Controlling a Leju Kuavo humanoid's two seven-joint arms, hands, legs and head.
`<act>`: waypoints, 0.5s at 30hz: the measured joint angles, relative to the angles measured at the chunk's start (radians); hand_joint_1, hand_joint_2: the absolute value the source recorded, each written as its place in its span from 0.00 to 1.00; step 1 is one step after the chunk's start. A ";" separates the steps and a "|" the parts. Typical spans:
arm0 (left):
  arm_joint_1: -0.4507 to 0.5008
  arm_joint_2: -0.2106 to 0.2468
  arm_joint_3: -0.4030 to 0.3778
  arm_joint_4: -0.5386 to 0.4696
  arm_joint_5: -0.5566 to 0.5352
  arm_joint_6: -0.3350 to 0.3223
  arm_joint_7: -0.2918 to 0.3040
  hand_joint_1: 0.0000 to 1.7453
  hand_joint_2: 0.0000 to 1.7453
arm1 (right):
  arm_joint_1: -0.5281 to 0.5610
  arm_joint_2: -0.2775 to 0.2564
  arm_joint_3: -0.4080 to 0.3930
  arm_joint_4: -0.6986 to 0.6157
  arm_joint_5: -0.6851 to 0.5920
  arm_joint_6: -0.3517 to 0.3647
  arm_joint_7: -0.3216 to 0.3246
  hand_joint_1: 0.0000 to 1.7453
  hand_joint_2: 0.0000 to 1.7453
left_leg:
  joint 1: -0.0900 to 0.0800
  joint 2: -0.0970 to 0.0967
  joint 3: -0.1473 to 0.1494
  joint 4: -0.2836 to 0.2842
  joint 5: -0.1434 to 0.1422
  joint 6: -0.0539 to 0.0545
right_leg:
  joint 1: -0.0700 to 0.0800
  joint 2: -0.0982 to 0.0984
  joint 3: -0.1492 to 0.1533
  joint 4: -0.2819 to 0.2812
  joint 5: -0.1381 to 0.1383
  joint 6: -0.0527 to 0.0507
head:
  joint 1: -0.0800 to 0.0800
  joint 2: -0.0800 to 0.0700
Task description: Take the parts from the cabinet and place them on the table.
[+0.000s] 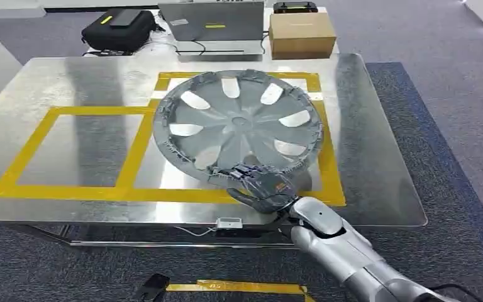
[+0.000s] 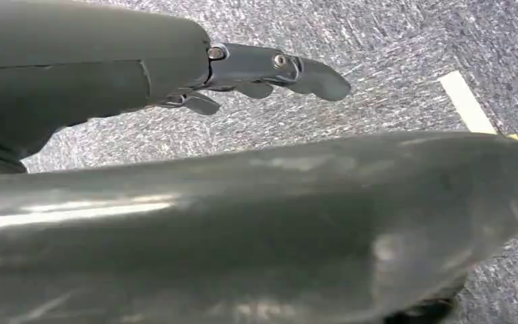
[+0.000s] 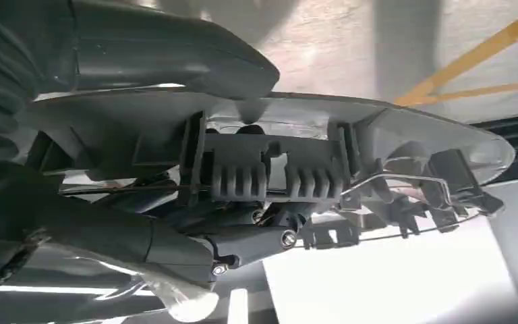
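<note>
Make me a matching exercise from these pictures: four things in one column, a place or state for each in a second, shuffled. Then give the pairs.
Things:
1. hubcap
2. right hand
3. cardboard box
4. left hand

Places or states:
A. hanging over the carpet, holding nothing
B. held up above the table over the yellow tape
C. beyond the table's far edge
D. gripping the hubcap's near rim

Pairs: 1-B, 2-D, 3-C, 4-A
</note>
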 joint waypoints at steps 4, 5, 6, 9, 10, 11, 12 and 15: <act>0.000 0.001 0.000 0.000 0.000 0.000 0.000 0.00 0.00 | -0.002 0.000 0.026 -0.003 0.002 -0.002 0.004 1.00 1.00 | 0.000 0.000 -0.009 -0.006 0.071 0.005 | 0.001 0.002 0.011 0.000 -0.006 -0.003 | -0.001 0.000; 0.000 0.001 0.000 0.000 -0.001 0.000 0.000 0.00 0.00 | -0.007 0.000 0.035 -0.006 0.011 -0.005 0.017 1.00 1.00 | 0.000 0.000 0.028 -0.097 0.124 0.010 | 0.001 0.003 0.015 0.000 -0.009 0.000 | 0.000 0.000; 0.000 0.001 0.000 0.000 -0.002 0.001 0.000 0.00 0.00 | -0.013 -0.001 0.042 -0.010 0.014 -0.005 0.023 1.00 1.00 | 0.000 0.000 0.061 -0.180 0.162 0.015 | 0.001 0.004 0.018 0.000 -0.011 0.003 | -0.001 0.000; -0.004 0.001 0.001 0.000 -0.002 0.002 -0.003 0.00 1.00 | -0.025 -0.005 0.064 -0.031 0.020 -0.017 0.027 0.00 0.00 | -0.005 -0.001 0.079 -0.224 0.133 0.020 | 0.007 0.006 0.004 0.001 -0.010 0.016 | 0.001 0.000; -0.001 0.001 0.002 0.000 -0.001 0.001 -0.003 0.00 1.00 | -0.023 -0.010 0.074 -0.049 0.025 -0.020 0.030 0.00 0.00 | -0.005 -0.002 0.077 -0.224 0.134 0.021 | 0.006 0.006 0.005 -0.002 -0.009 0.020 | 0.002 0.000; 0.002 0.001 0.003 0.000 -0.001 -0.001 0.000 0.00 1.00 | -0.023 -0.014 0.088 -0.068 0.032 -0.024 0.035 0.00 0.00 | -0.002 -0.002 0.080 -0.229 0.135 0.024 | 0.007 0.006 0.006 -0.001 -0.011 0.025 | 0.000 0.000; 0.003 0.001 0.004 0.000 -0.002 -0.001 0.001 0.00 1.00 | -0.019 -0.018 0.098 -0.087 0.036 -0.026 0.042 0.00 0.00 | 0.003 0.000 0.086 -0.234 0.137 0.027 | 0.004 0.005 -0.004 0.010 -0.025 0.031 | 0.001 0.000; 0.000 0.000 0.005 0.000 -0.005 0.006 0.001 0.00 1.00 | -0.013 -0.031 0.118 -0.121 0.041 -0.026 0.063 0.00 0.00 | 0.002 0.001 0.088 -0.234 0.137 0.040 | 0.004 0.004 -0.098 0.207 -0.119 0.041 | 0.003 0.000</act>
